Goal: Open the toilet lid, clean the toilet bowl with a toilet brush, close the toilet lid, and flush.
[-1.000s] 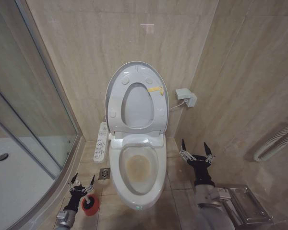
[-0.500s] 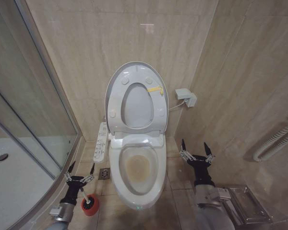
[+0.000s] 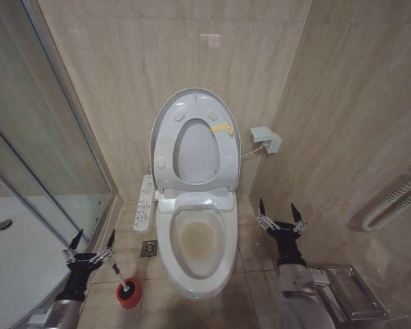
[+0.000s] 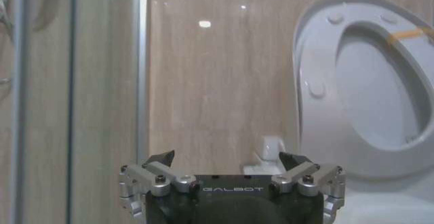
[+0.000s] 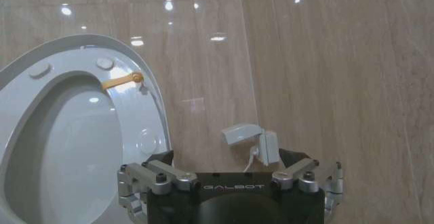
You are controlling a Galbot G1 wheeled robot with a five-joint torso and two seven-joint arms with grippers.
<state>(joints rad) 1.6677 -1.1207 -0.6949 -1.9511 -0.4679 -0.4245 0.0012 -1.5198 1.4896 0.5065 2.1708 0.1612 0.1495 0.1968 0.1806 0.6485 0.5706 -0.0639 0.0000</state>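
Note:
The toilet lid [image 3: 195, 154] stands upright against the back wall, with the ring seat [image 3: 166, 147] and its yellow sticker raised in front of it. Below them the toilet bowl [image 3: 227, 236] lies uncovered, a brownish stain at its bottom. The toilet brush [image 3: 120, 278] stands in its red holder [image 3: 129, 293] on the floor, left of the bowl. My left gripper [image 3: 94, 236] is open and empty, left of and above the brush, near the shower edge. My right gripper [image 3: 277, 205] hangs open and empty to the right of the bowl. Both wrist views show open fingers [image 4: 293, 159] [image 5: 157, 159] and the raised seat [image 4: 318, 56] [image 5: 146, 137].
A white control panel [image 3: 144, 204] runs along the bowl's left side, with a floor drain [image 3: 149, 248] beside it. The glass shower screen [image 3: 48, 157] and white tray [image 3: 14, 253] close off the left. A wall box [image 3: 267, 139], a hose [image 3: 397, 199] and a metal rack [image 3: 353, 295] are at the right.
My left gripper has risen well up, away from the brush, which stays in its red holder. The right arm and the toilet have not moved.

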